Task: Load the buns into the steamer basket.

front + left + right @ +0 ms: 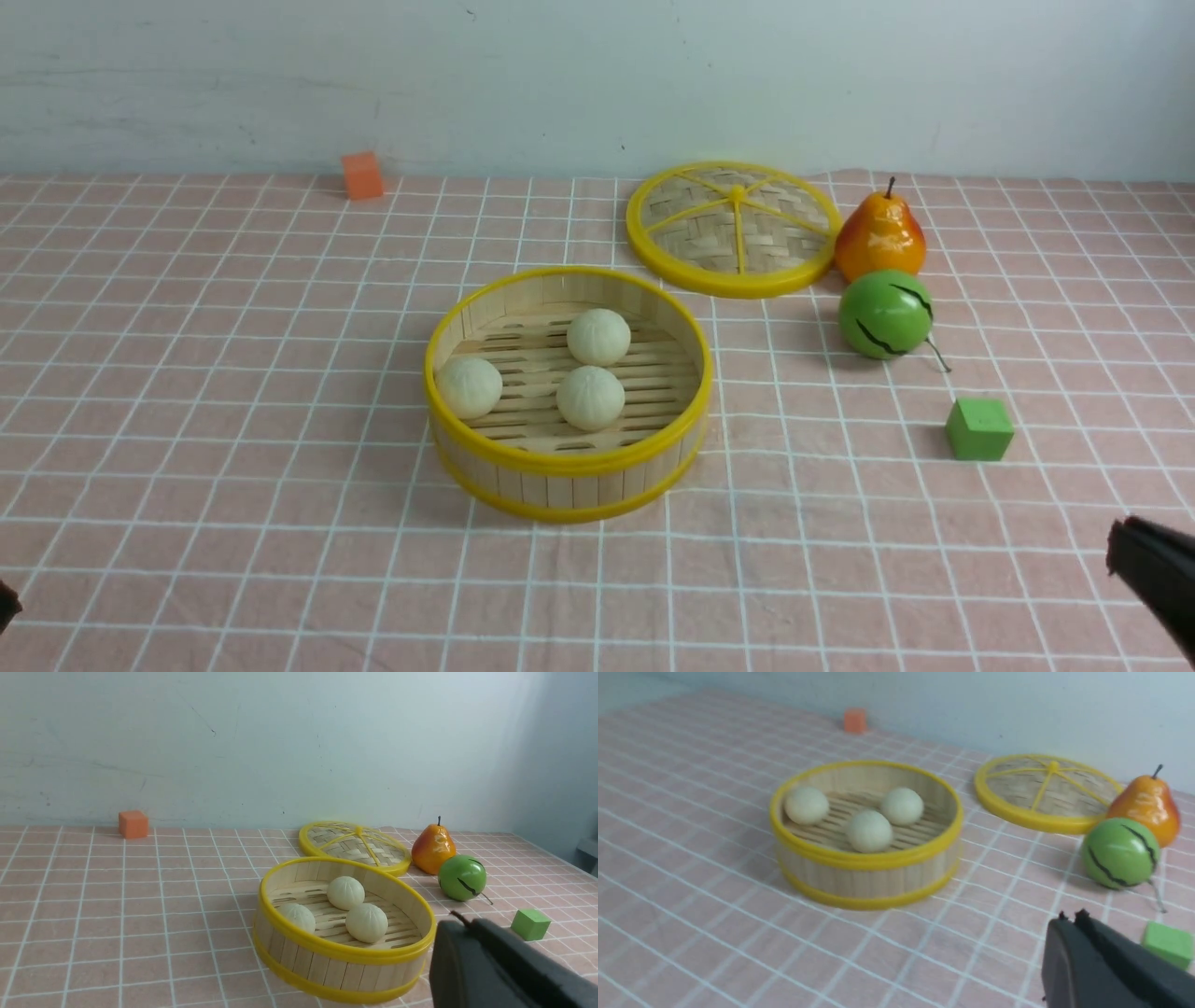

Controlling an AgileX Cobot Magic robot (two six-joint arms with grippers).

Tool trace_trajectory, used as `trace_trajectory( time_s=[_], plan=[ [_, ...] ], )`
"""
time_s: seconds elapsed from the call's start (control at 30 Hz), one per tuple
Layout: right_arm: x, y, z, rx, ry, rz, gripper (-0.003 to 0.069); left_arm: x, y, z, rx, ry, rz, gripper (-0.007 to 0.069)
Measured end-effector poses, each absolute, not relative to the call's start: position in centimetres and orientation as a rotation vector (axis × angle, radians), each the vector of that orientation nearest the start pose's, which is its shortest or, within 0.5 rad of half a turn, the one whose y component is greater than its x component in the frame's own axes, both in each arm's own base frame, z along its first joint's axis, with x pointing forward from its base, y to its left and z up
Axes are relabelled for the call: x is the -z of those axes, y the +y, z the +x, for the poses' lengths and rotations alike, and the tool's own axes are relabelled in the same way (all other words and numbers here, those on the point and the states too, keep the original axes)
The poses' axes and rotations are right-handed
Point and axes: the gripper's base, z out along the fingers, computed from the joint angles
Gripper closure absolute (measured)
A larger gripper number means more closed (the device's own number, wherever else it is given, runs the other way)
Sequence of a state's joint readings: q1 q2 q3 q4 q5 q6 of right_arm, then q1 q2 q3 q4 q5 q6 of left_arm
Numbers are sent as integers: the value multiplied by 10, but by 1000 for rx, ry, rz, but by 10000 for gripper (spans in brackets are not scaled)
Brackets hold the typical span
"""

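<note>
The steamer basket [568,467] stands mid-table, and three cream-white buns lie on its slatted floor: one at the left [469,386], one in front [590,397], one behind [598,336]. The basket also shows in the left wrist view [343,961] and the right wrist view [866,877]. My left gripper [460,924] is shut and empty, back near the table's front left; only a dark sliver of it [6,602] shows in the front view. My right gripper [1070,919] is shut and empty at the front right [1125,546], well away from the basket.
The flat woven lid [734,229] lies behind the basket to the right. An orange pear [878,238] and a green dark-striped fruit [884,315] stand beside it. A green cube [978,429] sits front right, an orange cube [362,175] far back left.
</note>
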State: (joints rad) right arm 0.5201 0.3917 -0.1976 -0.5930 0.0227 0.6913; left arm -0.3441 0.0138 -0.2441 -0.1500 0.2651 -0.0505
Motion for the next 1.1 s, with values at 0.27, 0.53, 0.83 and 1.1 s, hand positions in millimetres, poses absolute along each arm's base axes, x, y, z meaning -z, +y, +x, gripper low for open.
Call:
trace_trajectory(
  time_s=[0.27, 0.53, 0.83, 1.1],
  plan=[
    [-218, 41, 64, -730, 1642, -152, 661, -270, -17, 37, 461, 1526, 146, 613],
    [-193, 34, 61, -601, 1710, -176, 657, -270, -17, 37, 461, 1522, 145, 606],
    [-193, 10, 56, -327, 1646, 35, 660, -270, -17, 37, 461, 1522, 145, 593],
    [-186, 8, 55, -223, 1717, 11, 679, -269, -17, 37, 460, 1526, 145, 589]
  ],
)
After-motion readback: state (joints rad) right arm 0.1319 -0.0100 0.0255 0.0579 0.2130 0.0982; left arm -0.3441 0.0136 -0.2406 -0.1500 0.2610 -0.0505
